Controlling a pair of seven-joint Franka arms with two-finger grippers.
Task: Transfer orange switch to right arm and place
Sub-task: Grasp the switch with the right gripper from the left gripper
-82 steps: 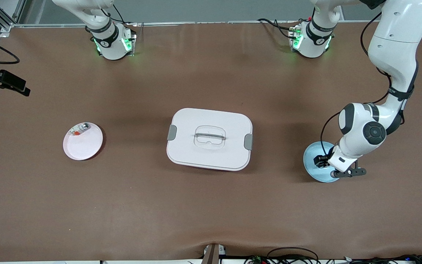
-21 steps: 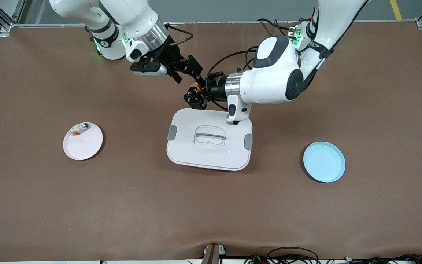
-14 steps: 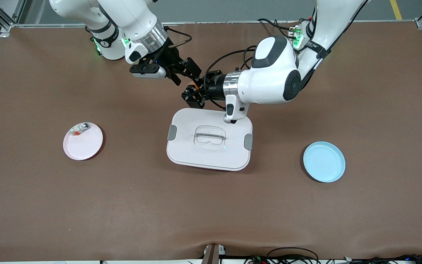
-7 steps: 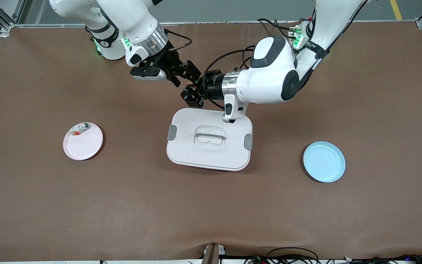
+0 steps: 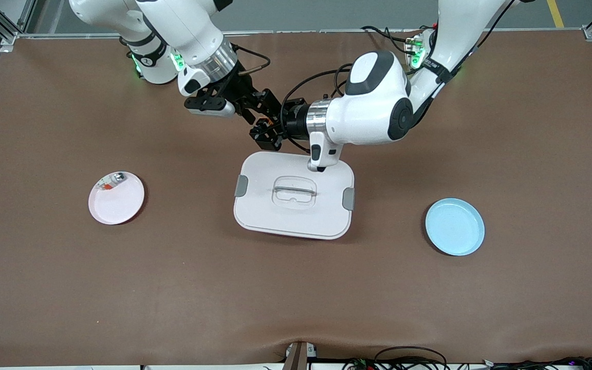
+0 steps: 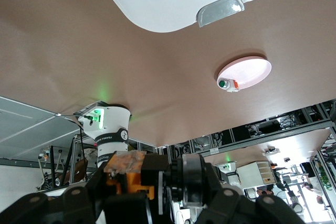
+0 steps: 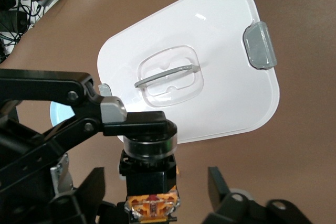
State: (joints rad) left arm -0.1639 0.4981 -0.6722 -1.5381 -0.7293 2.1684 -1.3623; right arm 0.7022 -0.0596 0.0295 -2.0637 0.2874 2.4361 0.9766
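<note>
Tabletop (image 5: pixel 70 282) mid-handover: switch (image 7: pixel 149 174) is clamped in left pincer (image 5: pixel 265 134); right pincer (image 5: pixel 261 114), fingers apart, brackets it. Next: closed on switch, then left released.

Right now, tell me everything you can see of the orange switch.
The orange switch is a stubby black cylinder with a silvery ring, orange bands and an orange end. It is held in the air over the brown table, just off the edge of the white lidded box. The left gripper clamps it near the ring; the right gripper is open with a finger on either side, not touching.
</note>
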